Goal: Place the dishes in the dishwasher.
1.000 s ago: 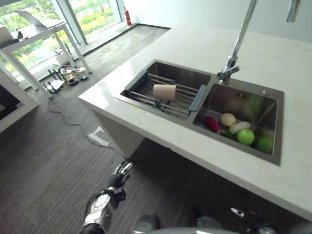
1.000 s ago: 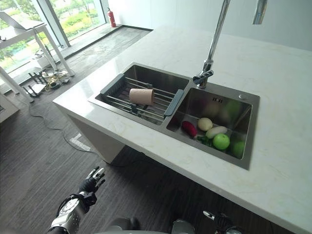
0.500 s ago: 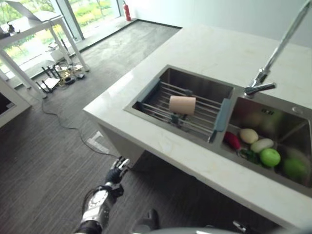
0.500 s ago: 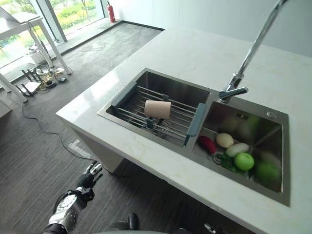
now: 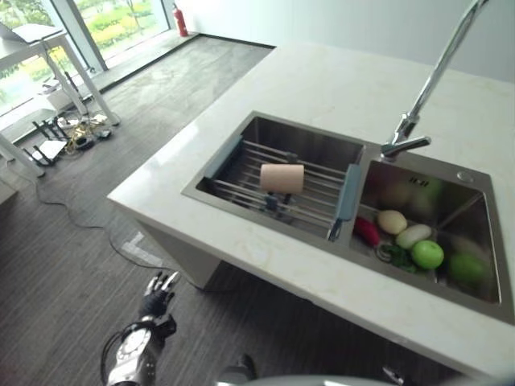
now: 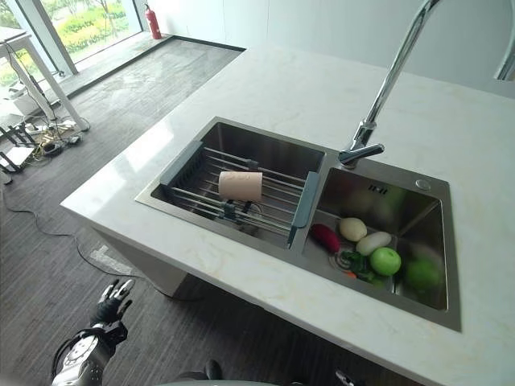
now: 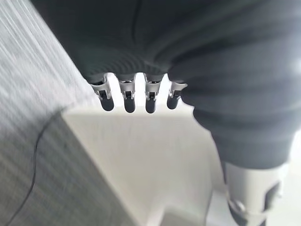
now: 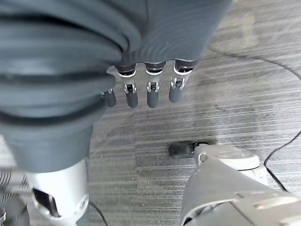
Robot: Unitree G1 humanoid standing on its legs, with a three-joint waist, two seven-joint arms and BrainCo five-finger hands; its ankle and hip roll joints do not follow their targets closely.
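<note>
A beige cup [image 5: 282, 178] lies on its side on a wire rack [image 5: 241, 191] with grey-blue ends, set across the left basin of the steel sink [image 5: 265, 127]. My left hand [image 5: 157, 294] hangs low beside the counter's near corner, over the dark floor, fingers straight and holding nothing. In its own wrist view the left hand [image 7: 127, 100] points at the white counter side. My right hand [image 8: 151, 92] hangs over the striped floor with straight, empty fingers.
The right basin [image 5: 475, 211] holds a red vegetable [image 5: 366, 231], a pale round one [image 5: 392, 221] and a green apple [image 5: 427, 254]. A tall tap [image 5: 412, 129] stands behind the sink. The white counter [image 5: 322, 84] stretches back. A white table [image 5: 44, 60] stands by the windows.
The camera has shifted, so the sink sits differently in the picture. The cup and vegetables lie as before. My left hand still hangs by the counter with straight fingers.
</note>
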